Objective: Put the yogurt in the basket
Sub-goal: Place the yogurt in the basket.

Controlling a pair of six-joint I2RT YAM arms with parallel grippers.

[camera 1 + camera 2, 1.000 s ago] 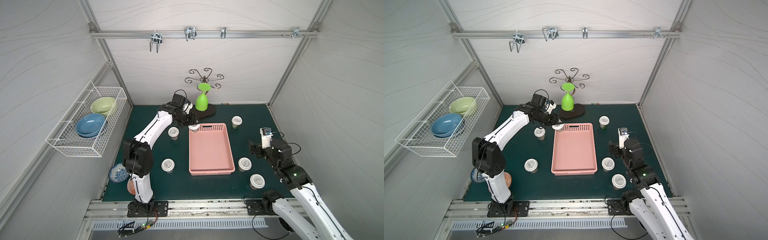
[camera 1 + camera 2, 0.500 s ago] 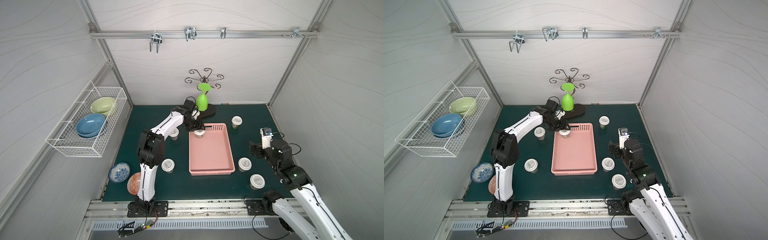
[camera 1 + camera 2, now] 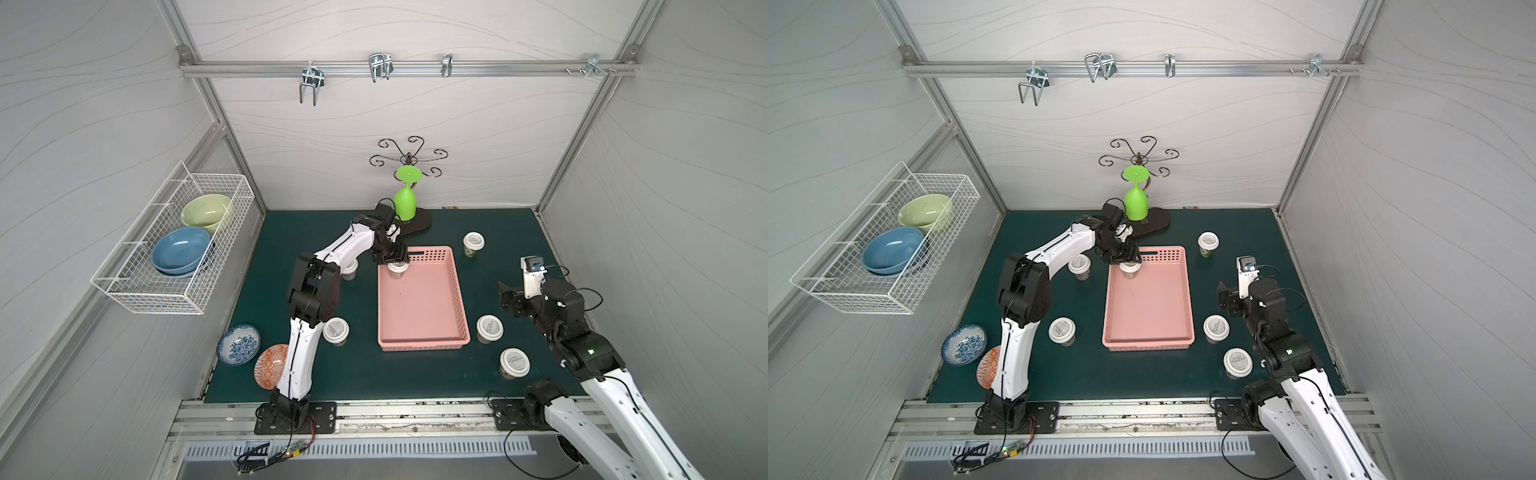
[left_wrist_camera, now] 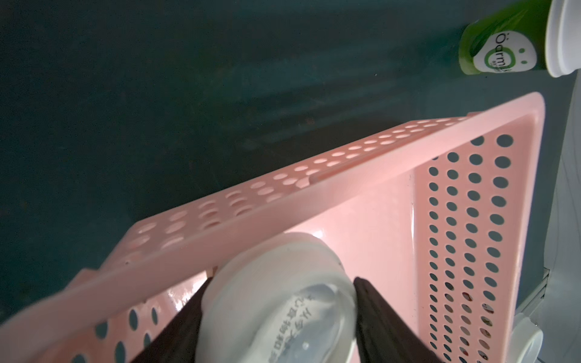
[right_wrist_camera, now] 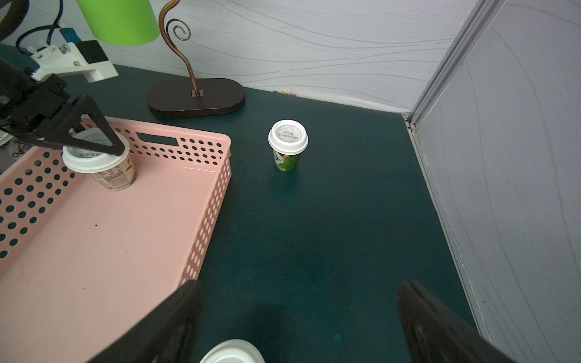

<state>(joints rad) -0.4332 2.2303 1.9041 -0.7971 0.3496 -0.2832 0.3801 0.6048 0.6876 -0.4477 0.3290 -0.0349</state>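
My left hand [image 3: 394,262] is closed on the white lid of a yogurt cup [image 3: 397,271], with a finger [image 4: 377,314] pressed to each side of it. The cup is inside the pink basket [image 3: 420,309], at its far left corner and roughly upright; I cannot tell whether its base rests on the basket floor. Right behind it is the basket's perforated end wall with the handle slot [image 5: 157,139]. Beyond that wall, close to my wrist, is the dark base of a scroll-wire stand [image 3: 417,226] that carries an upturned green goblet [image 3: 405,203]. A second yogurt cup [image 3: 1079,266] stands on the green counter [image 3: 519,232] just outside the basket's left wall, under my forearm, and a third [image 3: 336,330] stands nearer the front. My right hand [image 3: 504,297] is spread wide and holds nothing, and it hangs to the right of the basket. Three more cups stand on that side: one far [image 3: 473,241], one beside the basket [image 3: 489,327] and one nearest the front [image 3: 514,360].
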